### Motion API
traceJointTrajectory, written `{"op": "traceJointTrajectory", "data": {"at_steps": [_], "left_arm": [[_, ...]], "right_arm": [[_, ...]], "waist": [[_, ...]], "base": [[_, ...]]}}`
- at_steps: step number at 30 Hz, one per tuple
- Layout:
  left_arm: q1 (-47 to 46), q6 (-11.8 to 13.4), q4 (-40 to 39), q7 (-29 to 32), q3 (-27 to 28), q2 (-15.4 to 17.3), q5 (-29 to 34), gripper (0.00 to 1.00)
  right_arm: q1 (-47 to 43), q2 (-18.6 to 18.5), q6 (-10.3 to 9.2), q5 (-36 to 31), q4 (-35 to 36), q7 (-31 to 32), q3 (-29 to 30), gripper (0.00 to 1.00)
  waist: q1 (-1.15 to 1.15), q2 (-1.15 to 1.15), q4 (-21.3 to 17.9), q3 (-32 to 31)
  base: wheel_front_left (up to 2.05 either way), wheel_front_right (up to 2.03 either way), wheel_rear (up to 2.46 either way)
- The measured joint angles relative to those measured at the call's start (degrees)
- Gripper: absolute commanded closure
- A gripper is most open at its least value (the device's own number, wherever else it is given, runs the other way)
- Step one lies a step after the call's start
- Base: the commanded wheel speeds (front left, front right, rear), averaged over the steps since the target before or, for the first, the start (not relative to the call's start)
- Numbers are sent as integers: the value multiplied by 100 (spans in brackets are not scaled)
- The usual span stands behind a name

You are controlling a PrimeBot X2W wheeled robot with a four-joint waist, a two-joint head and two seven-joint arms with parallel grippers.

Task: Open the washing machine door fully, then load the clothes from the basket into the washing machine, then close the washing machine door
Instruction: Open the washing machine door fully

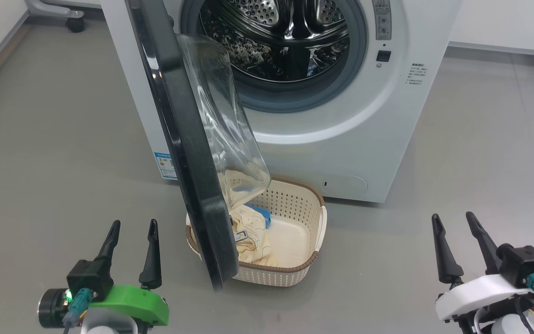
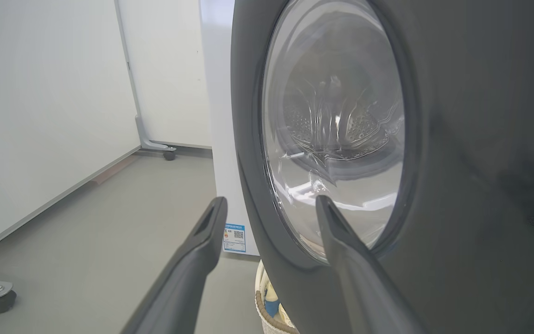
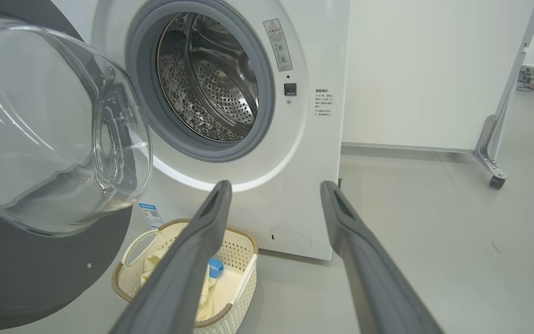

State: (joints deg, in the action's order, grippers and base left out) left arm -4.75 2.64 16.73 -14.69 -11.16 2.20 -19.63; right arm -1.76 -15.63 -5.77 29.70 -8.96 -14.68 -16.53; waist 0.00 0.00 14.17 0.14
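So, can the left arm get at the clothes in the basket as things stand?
Probably not cleanly. The washing machine door hangs partly open over the left side of the basket, between the open left gripper and the clothes. The right side looks free for the right gripper.

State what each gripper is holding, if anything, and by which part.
Nothing is held: the dark-fingered left gripper and right gripper both stand open and empty.

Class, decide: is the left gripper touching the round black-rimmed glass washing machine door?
Apart. In the head view, grey floor shows between the left gripper and the black-rimmed washing machine door.
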Motion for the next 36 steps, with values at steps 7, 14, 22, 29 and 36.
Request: {"op": "traceJointTrajectory", "data": {"at_steps": [7, 14, 22, 29, 36], "left_arm": [[0, -16, 24, 0, 21, 0, 7, 0], [1, -24, 82, 0, 26, 0, 7, 0], [3, -48, 118, 0, 27, 0, 49, 100], [4, -49, 127, 0, 32, 0, 69, 100], [-3, -41, -37, 0, 149, 0, 207, 100]], "right_arm": [[-208, 166, -43, -218, 16, 0, 99, 0], [-361, 303, -45, -393, 18, 0, 111, 0], [-387, 363, -53, -526, 31, 0, 209, 0], [-493, 469, -53, -627, 41, 0, 274, 0], [-494, 479, -53, -715, 53, 0, 321, 0]], "waist": [[0, 0, -27, -6], [0, 0, -46, -37], [0, 0, -60, -59], [0, 0, -68, -67], [0, 0, -65, -70]], "base": [[0, 0, 0], [0, 0, 0], [0, 0, 0], [0, 0, 0], [0, 0, 0]]}}
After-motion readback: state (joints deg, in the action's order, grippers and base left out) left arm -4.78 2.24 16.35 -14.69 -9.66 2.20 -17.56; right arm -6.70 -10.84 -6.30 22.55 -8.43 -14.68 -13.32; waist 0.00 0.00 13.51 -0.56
